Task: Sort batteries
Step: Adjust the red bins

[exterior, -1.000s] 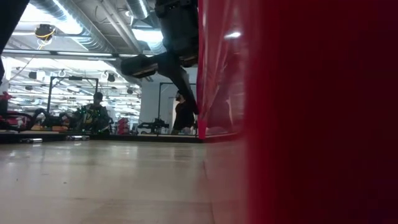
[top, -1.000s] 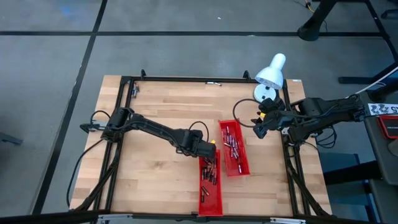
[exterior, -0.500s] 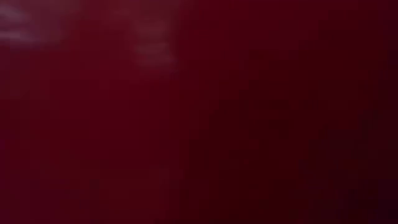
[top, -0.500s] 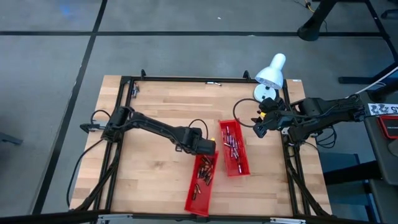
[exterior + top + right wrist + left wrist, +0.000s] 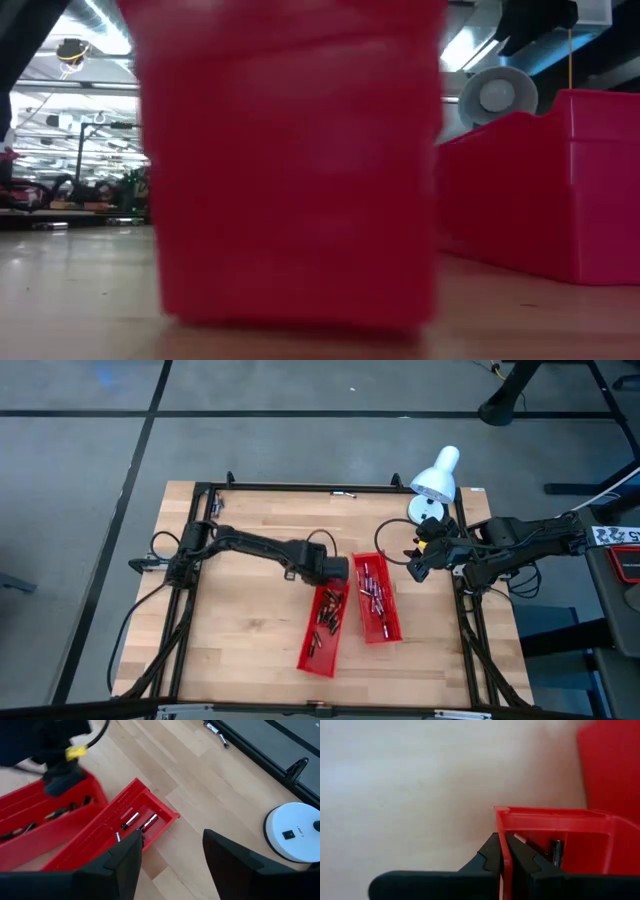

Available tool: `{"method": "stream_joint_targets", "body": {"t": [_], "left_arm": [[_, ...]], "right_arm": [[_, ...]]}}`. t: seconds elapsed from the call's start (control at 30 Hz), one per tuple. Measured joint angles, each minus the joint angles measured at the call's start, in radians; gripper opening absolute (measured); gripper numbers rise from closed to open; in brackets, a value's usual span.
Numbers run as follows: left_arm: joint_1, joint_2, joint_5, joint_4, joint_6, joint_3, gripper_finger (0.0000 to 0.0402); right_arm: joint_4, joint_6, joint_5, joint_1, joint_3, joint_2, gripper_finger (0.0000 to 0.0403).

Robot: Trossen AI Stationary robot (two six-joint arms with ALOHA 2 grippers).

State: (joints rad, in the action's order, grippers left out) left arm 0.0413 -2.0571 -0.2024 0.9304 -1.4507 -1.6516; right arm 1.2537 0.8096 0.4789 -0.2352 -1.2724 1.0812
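Prob. workshop/lab: exposed ceiling ducts (image 5: 95, 15), benches w/ gear (image 5: 70, 190).

Overhead looks straight down; low camera sits close behind the same red tray (image 5: 290, 170).

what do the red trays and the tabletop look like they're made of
Red trays: likely moulded plastic, with thin uniform walls, a rolled rim and a slight sheen, as seen in the left wrist view where the left hand pinches one wall. Tabletop: apparently wood, pale butcher-block strips with visible grain and a satin finish.
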Motion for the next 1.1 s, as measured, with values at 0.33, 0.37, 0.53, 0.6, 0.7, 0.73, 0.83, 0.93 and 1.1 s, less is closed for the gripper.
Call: {"method": "stream_joint_targets", "body": {"t": [0.33, 0.37, 0.53, 0.6, 0.7, 0.73, 0.83, 0.93, 1.1], "left_arm": [[-0.133, 0.009, 0.000, 0.085, 0.102, -0.001, 0.0004], [-0.144, 0.009, -0.001, 0.087, 0.105, -0.001, 0.0005], [-0.187, 0.010, 0.002, 0.098, 0.133, -0.001, 0.0003], [-0.198, 0.010, 0.012, 0.106, 0.144, -0.001, 0.0003], [-0.206, 0.010, 0.022, 0.105, 0.149, -0.001, 0.0009], [-0.208, 0.010, 0.029, 0.106, 0.150, -0.001, 0.0011], [-0.209, 0.009, 0.036, 0.110, 0.148, 0.002, 0.0019], [-0.209, 0.009, 0.038, 0.110, 0.146, 0.002, 0.0029], [-0.209, 0.009, 0.046, 0.108, 0.154, 0.001, 0.0061]], "right_arm": [[-0.001, 0.008, -0.001, 0.000, 0.000, 0.000, 0.0209], [-0.003, 0.014, 0.000, 0.000, 0.000, 0.000, 0.0209], [-0.003, 0.021, -0.001, -0.001, 0.000, 0.000, 0.0209], [-0.003, 0.021, -0.001, -0.001, 0.000, 0.000, 0.0209], [-0.003, 0.021, -0.001, -0.001, 0.000, 0.000, 0.0209], [-0.003, 0.021, -0.001, -0.001, 0.000, 0.000, 0.0209], [-0.003, 0.018, -0.001, -0.001, 0.000, 0.000, 0.0209], [-0.003, 0.005, -0.001, -0.001, 0.000, 0.000, 0.0209], [-0.003, -0.006, 0.001, -0.001, 0.000, 0.000, 0.0209]]}}
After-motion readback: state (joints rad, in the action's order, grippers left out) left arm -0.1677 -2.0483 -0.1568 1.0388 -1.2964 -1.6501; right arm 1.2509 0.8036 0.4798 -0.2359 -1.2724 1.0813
